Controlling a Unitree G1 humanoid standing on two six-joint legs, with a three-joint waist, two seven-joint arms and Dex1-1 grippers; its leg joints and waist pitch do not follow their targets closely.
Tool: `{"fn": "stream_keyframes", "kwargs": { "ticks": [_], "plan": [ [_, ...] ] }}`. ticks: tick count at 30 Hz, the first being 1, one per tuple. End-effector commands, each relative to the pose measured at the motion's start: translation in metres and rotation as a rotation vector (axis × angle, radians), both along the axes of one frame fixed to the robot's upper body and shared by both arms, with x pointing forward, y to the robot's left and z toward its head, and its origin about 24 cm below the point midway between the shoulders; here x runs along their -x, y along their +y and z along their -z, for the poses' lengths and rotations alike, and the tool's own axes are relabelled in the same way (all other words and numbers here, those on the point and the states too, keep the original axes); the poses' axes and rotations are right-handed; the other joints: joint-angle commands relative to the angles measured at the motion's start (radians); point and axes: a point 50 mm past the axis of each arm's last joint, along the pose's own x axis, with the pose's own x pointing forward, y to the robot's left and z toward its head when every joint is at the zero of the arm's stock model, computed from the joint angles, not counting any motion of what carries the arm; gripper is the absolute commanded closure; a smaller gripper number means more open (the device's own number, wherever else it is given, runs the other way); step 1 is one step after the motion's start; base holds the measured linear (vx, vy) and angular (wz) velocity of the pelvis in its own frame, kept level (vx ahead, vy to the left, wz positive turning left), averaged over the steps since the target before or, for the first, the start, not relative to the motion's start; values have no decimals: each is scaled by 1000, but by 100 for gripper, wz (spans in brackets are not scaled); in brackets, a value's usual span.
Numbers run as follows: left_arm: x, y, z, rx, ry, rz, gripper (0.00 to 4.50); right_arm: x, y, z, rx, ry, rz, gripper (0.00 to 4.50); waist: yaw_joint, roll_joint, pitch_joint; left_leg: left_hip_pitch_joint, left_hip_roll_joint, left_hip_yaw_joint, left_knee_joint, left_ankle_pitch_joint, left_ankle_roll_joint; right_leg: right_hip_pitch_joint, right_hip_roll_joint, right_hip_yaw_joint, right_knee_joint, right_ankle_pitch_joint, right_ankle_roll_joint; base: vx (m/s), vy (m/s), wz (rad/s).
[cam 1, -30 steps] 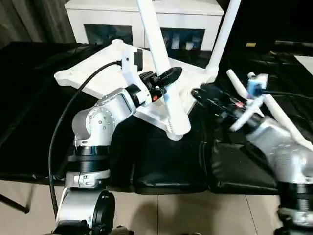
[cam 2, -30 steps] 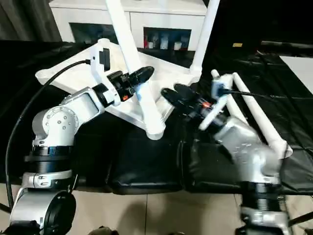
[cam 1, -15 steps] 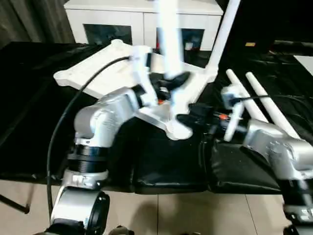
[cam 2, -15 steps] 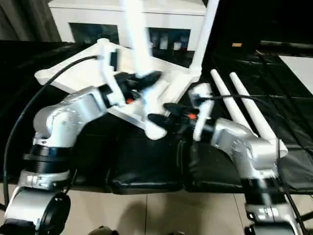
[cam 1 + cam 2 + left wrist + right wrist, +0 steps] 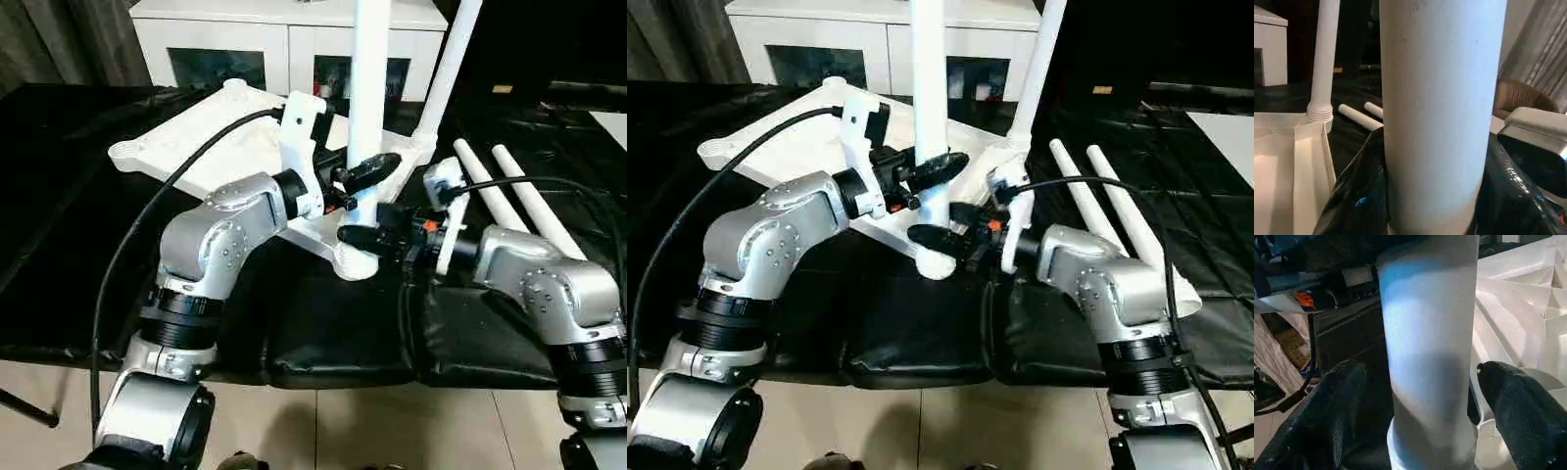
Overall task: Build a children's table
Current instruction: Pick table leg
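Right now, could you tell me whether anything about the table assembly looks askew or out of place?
Nothing stands out. The leg in the left gripper stands upright in the tabletop near corner socket, like the far leg.

Black-draped table [image 5: 323, 333] carries upturned white tabletop [image 5: 211, 147] at 11 o'clock; two loose legs [image 5: 514, 196] at 2 o'clock.

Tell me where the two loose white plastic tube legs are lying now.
In the left eye view, the two loose white tube legs lie side by side on the black cover, right of the white plastic tabletop, behind the right arm.
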Motion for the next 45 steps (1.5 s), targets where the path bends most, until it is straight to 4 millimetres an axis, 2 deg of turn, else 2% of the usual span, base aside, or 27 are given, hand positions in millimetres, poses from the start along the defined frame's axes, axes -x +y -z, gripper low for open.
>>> {"fn": "stream_keyframes", "kwargs": {
  "ticks": [1,17,21,27,28,31,33,42,45],
  "plan": [
    [2,-3,-3,-18,-35,24,259,-2,-1,-1,17,11,1,86,3,-14,-81,17,45,-19,-61,-92,60,60,-50,39,-53,-166,-223,0,0,0],
    [10,-11,-3,-18,-48,86,259,-1,-1,5,22,31,-6,241,2,-16,-78,17,44,-20,-62,-132,38,58,-52,39,-59,-228,-204,0,0,0],
    [10,-11,-3,-14,-48,89,259,1,-1,7,30,36,-15,255,2,-15,-79,17,44,-20,-62,-135,35,58,-52,39,-60,-235,-200,0,0,0],
    [12,-14,-4,-7,-50,105,259,2,0,9,48,23,-22,259,1,-15,-79,16,44,-21,-62,-131,36,58,-51,39,-59,-227,-201,0,0,0],
    [12,-14,-4,-7,-51,108,259,2,1,8,44,19,-19,190,2,-16,-79,17,44,-20,-61,-129,37,58,-51,39,-58,-223,-202,0,0,0],
    [13,-15,-3,-12,-58,117,259,1,0,7,43,19,-14,187,1,-16,-79,17,44,-21,-61,-124,41,59,-51,39,-58,-217,-205,0,0,0],
    [14,-15,-3,-15,-61,124,259,-1,0,9,65,18,-1,155,2,-16,-79,16,45,-20,-61,-120,44,59,-52,39,-56,-208,-211,0,0,0],
    [15,-13,-2,-30,-71,142,259,-2,0,8,70,17,-5,151,1,-16,-78,18,44,-20,-61,-127,42,58,-51,40,-57,-217,-209,0,0,0],
    [16,-13,-2,-35,-74,149,259,-2,0,8,69,16,-7,185,1,-16,-79,17,44,-20,-61,-128,39,59,-51,39,-57,-222,-205,0,0,0]
  ]
}}
